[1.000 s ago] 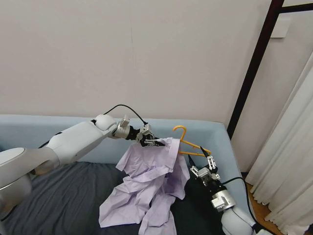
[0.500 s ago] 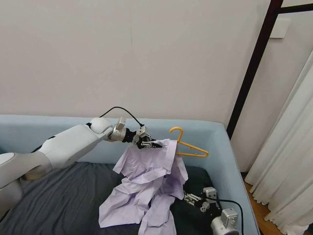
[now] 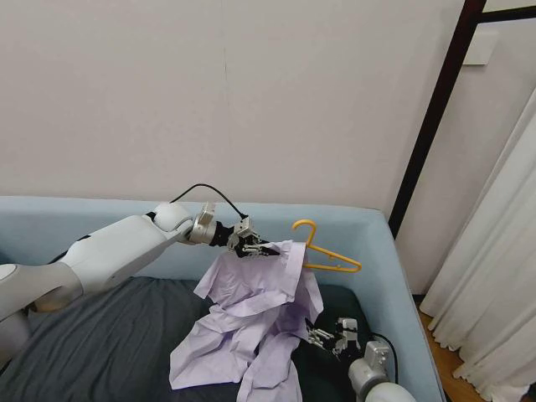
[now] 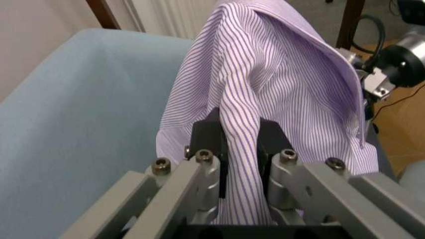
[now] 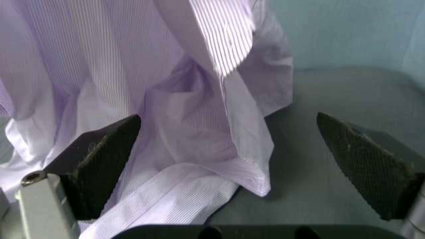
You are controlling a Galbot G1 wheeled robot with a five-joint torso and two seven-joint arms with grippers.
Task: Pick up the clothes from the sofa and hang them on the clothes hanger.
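A lilac striped shirt (image 3: 251, 314) hangs from my left gripper (image 3: 255, 248), which is shut on its collar above the sofa. The shirt's lower half lies crumpled on the dark seat cushion. In the left wrist view the striped cloth (image 4: 265, 84) is pinched between the black pads. An orange hanger (image 3: 322, 255) sticks out of the shirt's collar to the right, its hook up. My right gripper (image 3: 328, 337) sits low over the seat just right of the shirt, open; the right wrist view has its fingers (image 5: 99, 164) spread before the shirt's hem (image 5: 219, 149).
The light blue sofa (image 3: 394, 276) has a backrest behind and an armrest on the right. A dark post (image 3: 431, 117) stands right of the sofa, with white curtains (image 3: 494, 285) beyond it. The dark cushion (image 3: 92, 352) to the left is bare.
My right gripper has let go of the hanger and dropped down to the seat beside the shirt. The left gripper keeps its hold; the hanger stays in the collar.
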